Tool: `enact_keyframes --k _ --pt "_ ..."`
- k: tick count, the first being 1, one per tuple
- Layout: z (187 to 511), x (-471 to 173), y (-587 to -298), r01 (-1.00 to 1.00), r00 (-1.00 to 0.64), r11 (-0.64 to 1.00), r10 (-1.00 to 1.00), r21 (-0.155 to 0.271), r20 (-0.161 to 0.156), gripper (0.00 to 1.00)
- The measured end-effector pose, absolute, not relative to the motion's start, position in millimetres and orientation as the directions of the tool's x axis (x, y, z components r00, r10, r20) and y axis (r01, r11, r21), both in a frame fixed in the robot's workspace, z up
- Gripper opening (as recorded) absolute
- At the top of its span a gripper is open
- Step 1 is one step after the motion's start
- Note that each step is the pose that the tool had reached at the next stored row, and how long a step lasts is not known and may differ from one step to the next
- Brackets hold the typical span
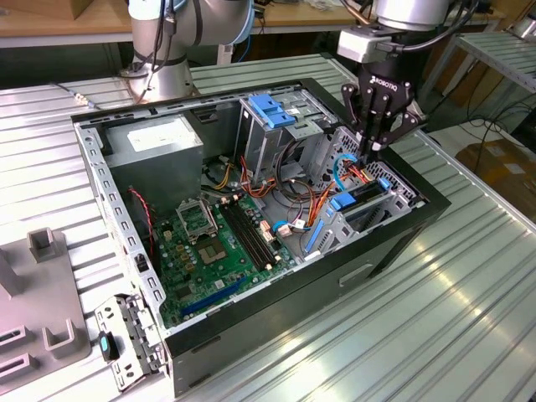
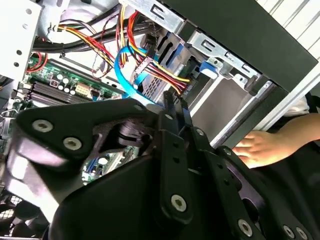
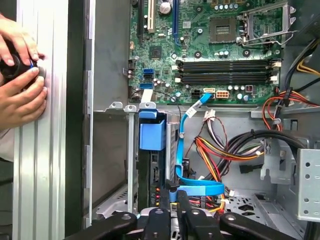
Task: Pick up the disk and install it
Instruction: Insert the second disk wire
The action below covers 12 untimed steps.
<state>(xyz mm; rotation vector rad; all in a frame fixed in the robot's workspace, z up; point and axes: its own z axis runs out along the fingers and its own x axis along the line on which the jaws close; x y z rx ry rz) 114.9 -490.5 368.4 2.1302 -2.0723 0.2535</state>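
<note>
Standing on edge, disk (image 1: 362,201) slotted.

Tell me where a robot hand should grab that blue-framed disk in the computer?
Probably its blue carrier tab. The disk stands on edge in a narrow bay, metal walls against both flat sides, leaving only its thin edge free. Come straight in through the case's open side, pinching across the thickness, clear of the blue cable.
</note>
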Motion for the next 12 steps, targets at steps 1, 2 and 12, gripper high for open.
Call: enact_keyframes --k 1,2,12 --pt "368 115 -491 -1.0 0.026 -0.028 -0.973 -0.004 0.231 0.16" --pt "367 115 -491 -1.0 0.026 -0.028 -0.973 -0.004 0.23 0.16" --pt "364 114 -504 -1.0 0.027 -0.029 -0.987 -0.008 0.157 0.16"
